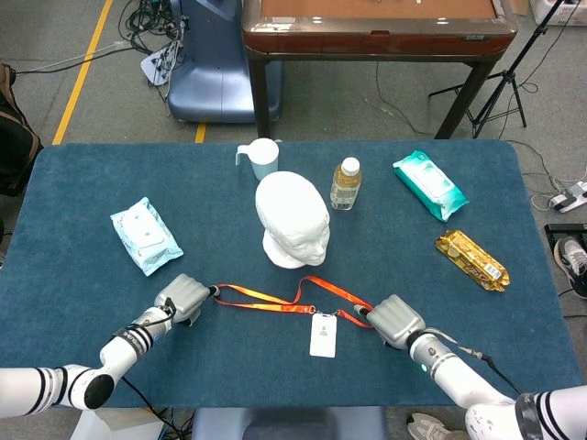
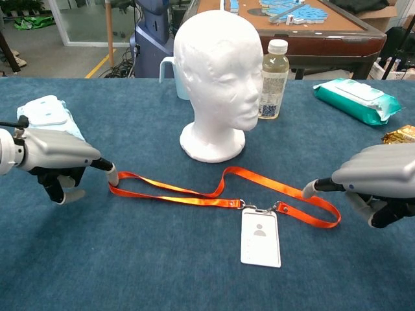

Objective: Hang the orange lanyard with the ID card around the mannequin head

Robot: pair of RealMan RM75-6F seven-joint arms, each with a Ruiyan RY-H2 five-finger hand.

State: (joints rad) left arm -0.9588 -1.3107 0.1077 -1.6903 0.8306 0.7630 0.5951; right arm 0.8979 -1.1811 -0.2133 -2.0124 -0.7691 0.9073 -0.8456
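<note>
The white foam mannequin head (image 1: pixel 292 220) (image 2: pixel 217 84) stands upright mid-table. In front of it the orange lanyard (image 1: pixel 293 301) (image 2: pixel 220 191) lies flat in a long loop, with the white ID card (image 1: pixel 323 335) (image 2: pixel 260 238) clipped on at its near side. My left hand (image 1: pixel 183 298) (image 2: pixel 55 155) is low at the strap's left end, one finger stretched out and touching it, the other fingers curled under. At the right end of the loop my right hand (image 1: pixel 394 321) (image 2: pixel 376 178) points one finger at the strap, just above it. Neither hand holds the strap.
Behind the mannequin head are a pale blue cup (image 1: pixel 261 158) and a clear bottle (image 1: pixel 346 183). A light blue wipes pack (image 1: pixel 145 235) lies at the left, a green wipes pack (image 1: pixel 429 184) and a gold snack bag (image 1: pixel 471 259) at the right.
</note>
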